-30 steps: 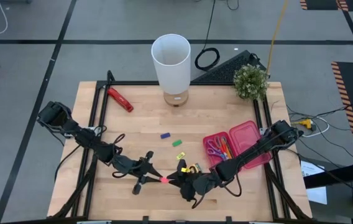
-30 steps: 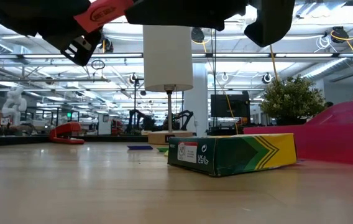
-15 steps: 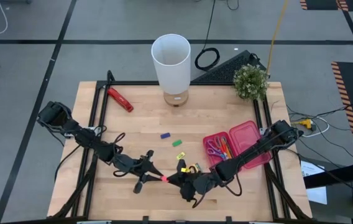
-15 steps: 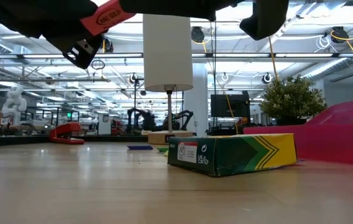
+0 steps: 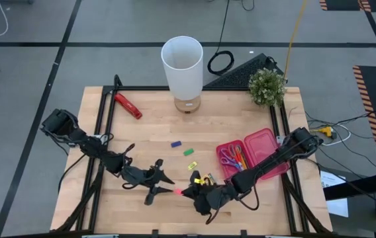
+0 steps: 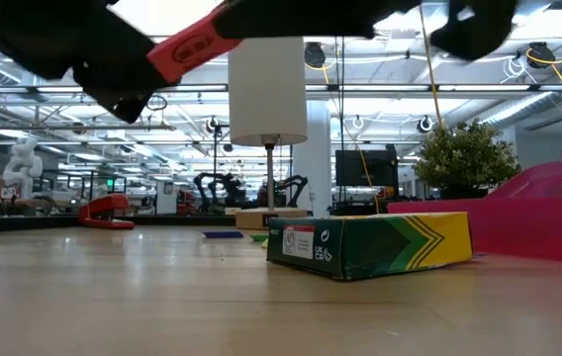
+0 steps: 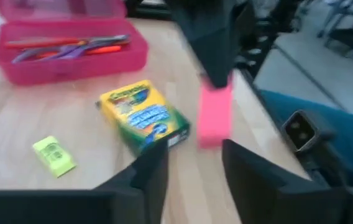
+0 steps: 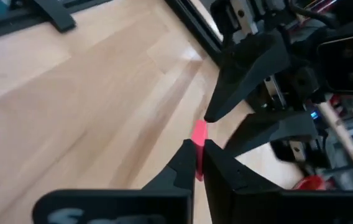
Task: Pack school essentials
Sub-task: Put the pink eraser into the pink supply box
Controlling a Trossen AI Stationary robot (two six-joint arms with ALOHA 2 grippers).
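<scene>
- Wooden table (image 5: 148, 132) is seen from above, with a white lamp (image 5: 183, 63) and a small plant (image 5: 266, 86) along the far edge. A red-and-black hand tool (image 5: 128, 105) lies at the far left.
- The open pink case (image 5: 251, 151) is placed near the right edge. Scissors (image 5: 230, 157) and an orange marker (image 7: 105, 47) are already lying inside it.
- Still loose on the table: crayon box (image 5: 204, 179), green eraser (image 5: 189, 151), blue eraser (image 5: 175, 143), yellow-green eraser (image 7: 53, 154).
- The pink eraser (image 5: 177, 192) is held in the air near the front edge, between the two grippers and well apart from the case.
- Right gripper (image 8: 196, 163): fingers are pinched closed on the eraser's end.
- Left gripper (image 7: 195, 155): fingers are partly open, nothing is held, and one fingertip is still right at the eraser's end.
- Change over the last second: the eraser was bridged between both grippers. Now the left fingers are seen parted, with one tip still right at its end, and the eraser has shifted slightly toward the right arm's side.
- Judged meaning: the handover looks complete, with the eraser owned by the right arm alone.
- The next move is expected to be a carry to the case. The grip is only on the eraser's end, so tilt or slip is a risk.
- Task judged partway done, with four loose items still to be packed.
</scene>
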